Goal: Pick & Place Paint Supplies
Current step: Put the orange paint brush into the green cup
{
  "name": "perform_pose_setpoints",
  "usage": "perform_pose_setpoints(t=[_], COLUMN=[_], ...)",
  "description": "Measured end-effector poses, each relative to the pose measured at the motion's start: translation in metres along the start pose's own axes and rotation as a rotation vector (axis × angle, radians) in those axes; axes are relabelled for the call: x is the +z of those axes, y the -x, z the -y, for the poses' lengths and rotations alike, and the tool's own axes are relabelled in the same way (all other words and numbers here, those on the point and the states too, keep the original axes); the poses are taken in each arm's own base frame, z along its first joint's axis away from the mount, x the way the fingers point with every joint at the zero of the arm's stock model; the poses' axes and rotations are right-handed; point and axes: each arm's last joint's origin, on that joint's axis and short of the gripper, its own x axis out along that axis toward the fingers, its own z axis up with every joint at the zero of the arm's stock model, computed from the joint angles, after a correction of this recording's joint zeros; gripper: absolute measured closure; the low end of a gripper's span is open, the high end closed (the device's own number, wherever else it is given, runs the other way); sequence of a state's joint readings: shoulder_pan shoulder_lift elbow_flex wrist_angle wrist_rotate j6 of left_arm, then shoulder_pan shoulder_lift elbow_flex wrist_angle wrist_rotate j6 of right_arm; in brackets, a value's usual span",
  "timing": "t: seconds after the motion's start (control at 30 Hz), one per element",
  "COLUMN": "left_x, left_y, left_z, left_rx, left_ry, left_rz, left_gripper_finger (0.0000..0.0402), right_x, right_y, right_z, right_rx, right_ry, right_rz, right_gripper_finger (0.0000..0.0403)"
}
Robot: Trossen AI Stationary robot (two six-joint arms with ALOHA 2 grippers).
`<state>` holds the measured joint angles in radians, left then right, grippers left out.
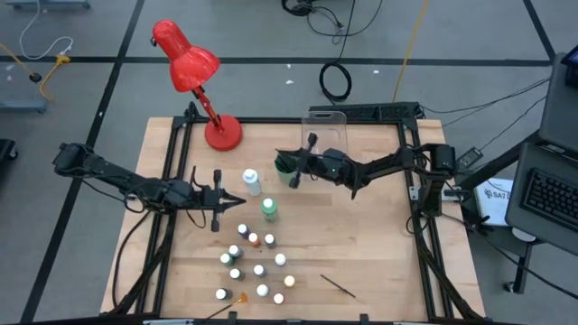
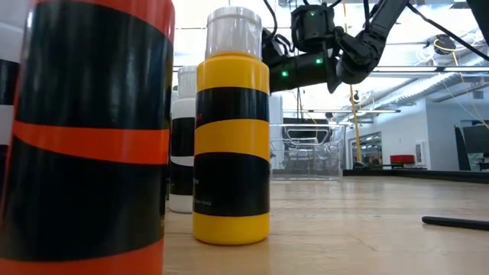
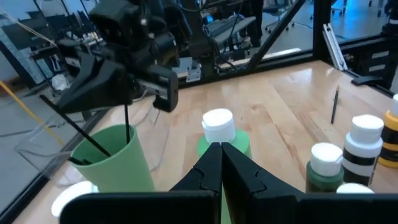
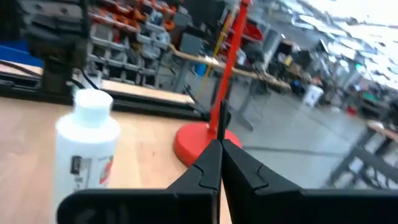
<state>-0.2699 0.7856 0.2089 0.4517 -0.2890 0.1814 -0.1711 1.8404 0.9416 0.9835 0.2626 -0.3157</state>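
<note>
Two grippers closed | right gripper pinches brush over green cup | left gripper empty beside bottles

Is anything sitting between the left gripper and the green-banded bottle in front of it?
Nothing visible. The left gripper, shut and empty, points at the green-banded bottle across bare table. The white bottle stands off to one side, the small paint bottles to the other. The right gripper is over the green cup.
</note>
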Motion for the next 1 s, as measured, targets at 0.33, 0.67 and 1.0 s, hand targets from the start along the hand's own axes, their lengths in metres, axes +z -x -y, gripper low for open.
perform_pose_setpoints(t=[0.33,0.67,1.0], left_x=[0.000,0.002,0.002], left_y=[0.000,0.000,0.000], left_z=[0.000,0.000,0.000], left_rx=[0.000,0.003,0.004], left_ry=[-0.006,0.002,-0.026], left_rz=[0.001,0.016,0.016], left_gripper_finger=[0.0396,0.0396,0.0396], right_x=[-0.009,-0.007,0.084], right_y=[-0.001,0.001,0.052], right_z=[0.002,-0.003,-0.005], right_rx=[0.016,0.024,0.074], right_ry=[-0.072,-0.100,-0.076], right_rz=[-0.084,-0.085,-0.042], right_gripper_finger=[0.0400,0.0315,0.0269])
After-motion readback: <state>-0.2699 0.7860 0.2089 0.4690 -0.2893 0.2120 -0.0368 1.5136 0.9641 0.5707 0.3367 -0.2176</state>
